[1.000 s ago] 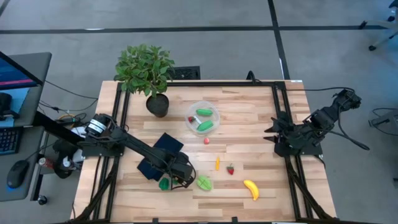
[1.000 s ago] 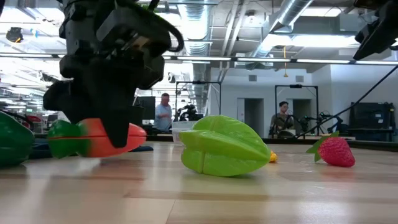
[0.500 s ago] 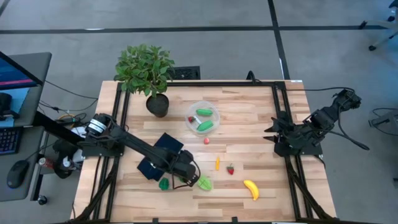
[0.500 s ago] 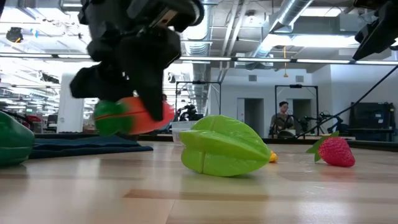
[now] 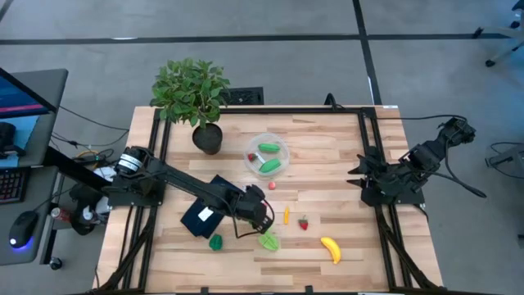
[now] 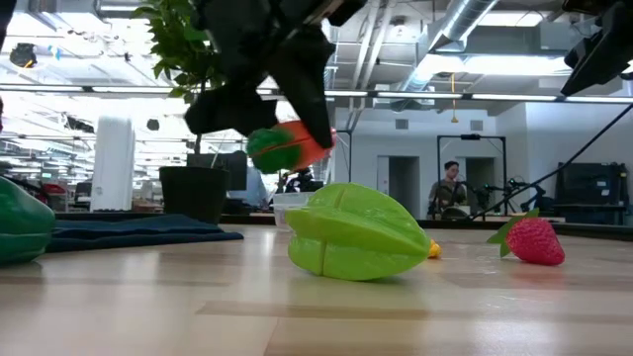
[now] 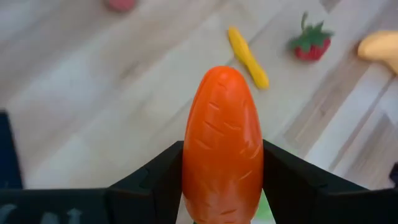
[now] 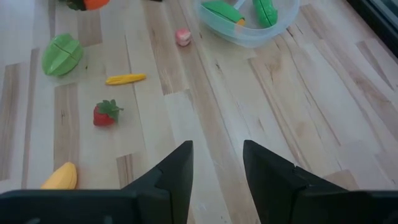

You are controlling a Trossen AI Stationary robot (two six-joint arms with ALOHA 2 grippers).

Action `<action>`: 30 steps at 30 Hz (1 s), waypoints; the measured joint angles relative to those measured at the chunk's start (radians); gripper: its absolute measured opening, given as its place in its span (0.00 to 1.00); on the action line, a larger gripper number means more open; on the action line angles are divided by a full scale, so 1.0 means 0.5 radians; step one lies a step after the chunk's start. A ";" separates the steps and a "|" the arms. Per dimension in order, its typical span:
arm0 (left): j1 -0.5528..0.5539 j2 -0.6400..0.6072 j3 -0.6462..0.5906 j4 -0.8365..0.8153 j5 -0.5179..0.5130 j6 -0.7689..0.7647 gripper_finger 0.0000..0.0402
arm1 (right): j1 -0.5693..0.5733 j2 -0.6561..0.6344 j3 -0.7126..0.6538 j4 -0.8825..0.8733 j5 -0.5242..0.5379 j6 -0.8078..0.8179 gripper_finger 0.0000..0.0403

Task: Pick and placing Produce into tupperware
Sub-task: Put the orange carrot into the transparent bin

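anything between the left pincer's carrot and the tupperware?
High view: only bare wood and a small pink piece between the carrot in the left pincer and the tupperware.

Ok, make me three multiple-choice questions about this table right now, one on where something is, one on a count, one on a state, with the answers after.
1. Where is the carrot?
A. In the tupperware
B. Held in the left pincer above the table
C. Lying beside the banana

2. How many green pieces lie in the tupperware?
A. None
B. Two
C. Five

3. What is the right pincer doing?
A. Standing open, holding nothing
B. Clamping a strawberry
C. Gripping the plant pot

Answers:
1 B: the left wrist view shows the carrot between the left pincer's fingers, and the low view shows it off the wood.
2 B: the high view shows two green pieces inside.
3 A: the right wrist view shows only bare table between its fingers.
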 joint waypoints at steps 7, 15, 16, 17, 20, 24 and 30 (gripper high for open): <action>0.129 -0.001 0.051 0.000 -0.012 0.149 0.45 | 0.000 0.000 0.000 0.001 0.000 0.000 0.33; 0.280 -0.002 0.106 0.000 -0.107 0.287 0.45 | 0.000 0.000 0.000 0.001 0.001 -0.001 0.33; 0.299 -0.002 0.111 -0.001 -0.120 0.307 0.45 | 0.000 0.000 0.000 0.000 0.001 -0.001 0.33; 0.317 -0.002 0.114 0.000 -0.132 0.325 0.45 | 0.000 0.001 0.000 0.000 0.001 -0.002 0.33; 0.373 -0.002 0.116 0.000 -0.167 0.369 0.45 | 0.000 0.001 0.000 0.000 0.010 -0.003 0.33; 0.444 -0.002 0.116 0.009 -0.190 0.432 0.45 | 0.000 0.000 0.000 0.000 0.054 -0.004 0.33; 0.542 -0.002 0.116 0.024 -0.241 0.494 0.45 | 0.000 0.000 -0.001 0.000 0.072 -0.005 0.33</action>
